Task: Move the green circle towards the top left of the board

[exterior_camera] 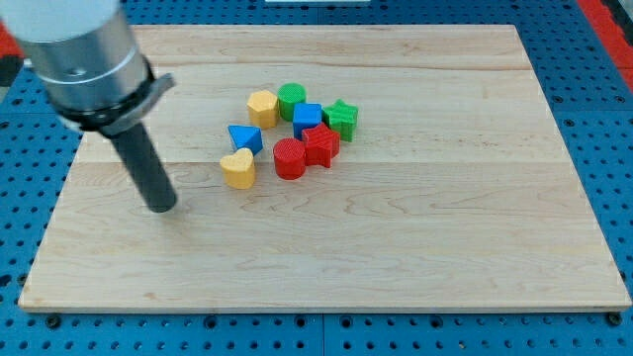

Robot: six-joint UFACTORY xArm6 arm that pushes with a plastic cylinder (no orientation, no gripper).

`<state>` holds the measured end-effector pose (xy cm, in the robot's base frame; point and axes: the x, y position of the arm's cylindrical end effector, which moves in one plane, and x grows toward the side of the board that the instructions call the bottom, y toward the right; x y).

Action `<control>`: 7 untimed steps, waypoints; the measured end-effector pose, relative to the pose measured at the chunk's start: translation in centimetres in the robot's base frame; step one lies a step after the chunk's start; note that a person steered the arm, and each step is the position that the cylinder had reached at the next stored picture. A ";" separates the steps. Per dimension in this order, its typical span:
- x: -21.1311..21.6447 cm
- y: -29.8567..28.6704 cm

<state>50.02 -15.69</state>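
Green circle [292, 99] — round, ridged, upright.

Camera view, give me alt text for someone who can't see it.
My tip rests on a wooden board, apart from a block cluster to its right. The green circle sits at the cluster's top, between a yellow hexagon and blue cube; nearby are a green star, red star, red circle, blue triangle, yellow heart.
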 end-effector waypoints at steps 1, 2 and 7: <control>-1.3 3.7; -2.8 9.2; -13.1 15.8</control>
<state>36.88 0.11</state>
